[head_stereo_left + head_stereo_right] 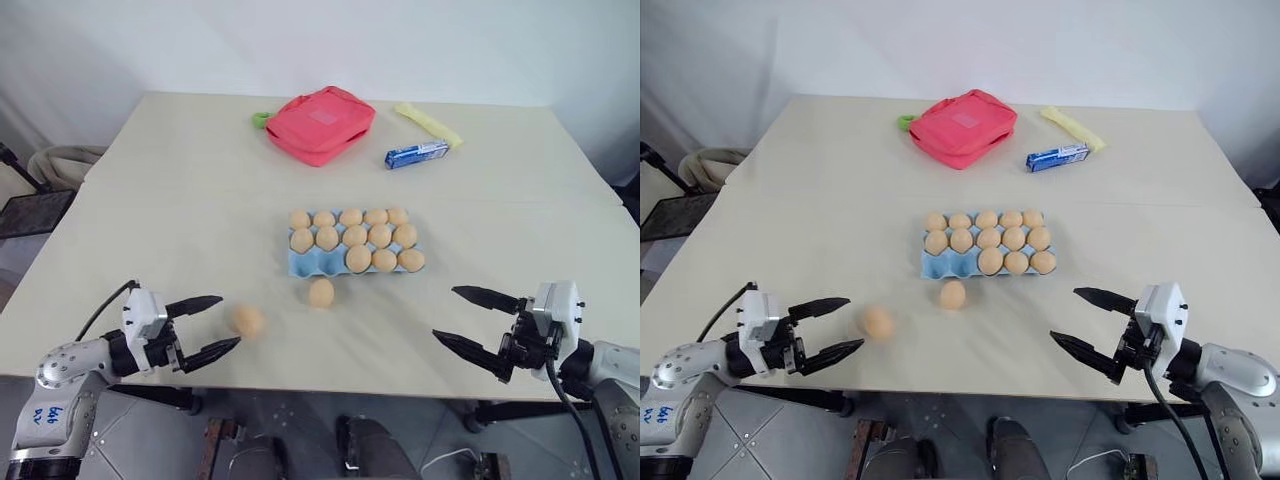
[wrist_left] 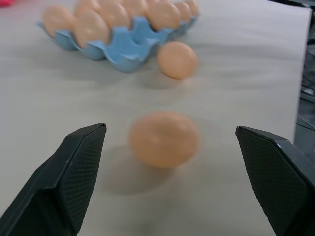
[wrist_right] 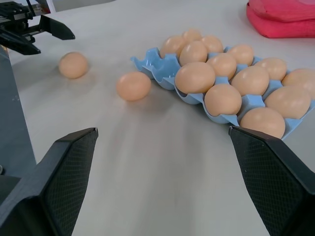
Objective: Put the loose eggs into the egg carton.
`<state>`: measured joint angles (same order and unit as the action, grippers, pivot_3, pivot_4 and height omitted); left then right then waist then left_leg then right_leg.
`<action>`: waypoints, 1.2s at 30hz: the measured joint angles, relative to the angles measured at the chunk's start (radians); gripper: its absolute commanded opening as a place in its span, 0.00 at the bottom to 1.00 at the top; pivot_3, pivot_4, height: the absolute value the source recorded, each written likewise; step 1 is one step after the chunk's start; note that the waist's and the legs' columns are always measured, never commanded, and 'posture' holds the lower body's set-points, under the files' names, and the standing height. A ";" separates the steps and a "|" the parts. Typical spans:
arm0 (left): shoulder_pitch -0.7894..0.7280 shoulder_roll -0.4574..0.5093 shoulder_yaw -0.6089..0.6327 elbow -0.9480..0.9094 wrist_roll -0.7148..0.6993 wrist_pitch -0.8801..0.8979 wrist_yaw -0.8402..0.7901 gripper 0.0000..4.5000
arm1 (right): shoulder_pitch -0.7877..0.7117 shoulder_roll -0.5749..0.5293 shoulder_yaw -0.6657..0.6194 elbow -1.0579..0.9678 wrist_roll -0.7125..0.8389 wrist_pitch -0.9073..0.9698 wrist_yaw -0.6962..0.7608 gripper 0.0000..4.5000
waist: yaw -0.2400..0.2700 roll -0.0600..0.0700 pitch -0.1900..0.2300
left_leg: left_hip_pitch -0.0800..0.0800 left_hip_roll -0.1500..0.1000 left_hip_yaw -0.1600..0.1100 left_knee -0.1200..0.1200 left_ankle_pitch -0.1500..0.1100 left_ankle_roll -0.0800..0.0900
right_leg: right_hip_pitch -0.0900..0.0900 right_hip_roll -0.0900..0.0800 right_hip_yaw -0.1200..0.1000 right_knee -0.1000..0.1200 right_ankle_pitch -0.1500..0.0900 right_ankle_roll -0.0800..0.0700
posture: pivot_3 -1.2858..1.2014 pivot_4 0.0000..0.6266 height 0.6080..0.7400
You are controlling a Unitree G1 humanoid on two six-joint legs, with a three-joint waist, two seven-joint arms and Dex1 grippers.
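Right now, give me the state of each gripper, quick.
Left gripper: open, holding nothing; a loose egg lies just ahead of its fingers.
Right gripper: open, holding nothing.

No print can be read. The blue wrapped packet [image 1: 417, 154], lying on the bench [image 1: 180, 210] well beyond both sets of jaws, bears white lettering too small to read; blue handwritten marks on the left arm's casing [image 1: 52, 413] are also illegible.
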<state>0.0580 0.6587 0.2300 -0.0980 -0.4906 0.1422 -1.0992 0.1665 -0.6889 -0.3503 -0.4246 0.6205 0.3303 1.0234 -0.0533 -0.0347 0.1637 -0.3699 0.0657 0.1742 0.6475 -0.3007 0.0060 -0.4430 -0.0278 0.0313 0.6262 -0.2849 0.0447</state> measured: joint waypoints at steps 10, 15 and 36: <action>-0.172 -0.044 -0.099 0.217 0.083 -0.103 -0.017 1.00 | -0.001 -0.001 0.022 -0.005 -0.006 0.002 -0.040 0.99 | 0.000 0.000 0.000 | 0.000 0.000 0.000 0.000 0.003 0.005 | 0.000 0.000 0.000 0.000 0.002 0.004 | 0.52 0.24 1.00; -0.220 -0.076 -0.138 0.322 0.120 -0.183 -0.037 0.87 | 0.002 -0.001 0.022 -0.011 -0.006 0.003 -0.060 1.00 | 0.001 0.000 0.000 | 0.000 0.000 0.000 0.000 0.003 0.005 | 0.000 0.001 0.000 0.000 0.003 0.005 | 0.52 0.24 1.00; -0.480 -0.197 -0.167 0.312 0.111 -0.126 0.053 0.53 | -0.003 -0.005 0.023 -0.023 -0.013 0.018 -0.097 1.00 | 0.026 0.000 0.000 | -0.001 -0.001 0.000 0.003 0.003 0.006 | 0.000 0.001 0.000 0.001 0.004 0.007 | 0.52 0.24 1.00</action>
<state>-0.4216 0.4614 0.0625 0.2143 -0.3793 0.0160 -1.0459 0.1639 -0.6943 -0.3278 -0.4474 0.6079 0.3482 0.9266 -0.0276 -0.0348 0.1637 -0.3707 0.0646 0.1743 0.6500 -0.2973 0.0121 -0.4428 -0.0269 0.0313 0.6276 -0.2811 0.0514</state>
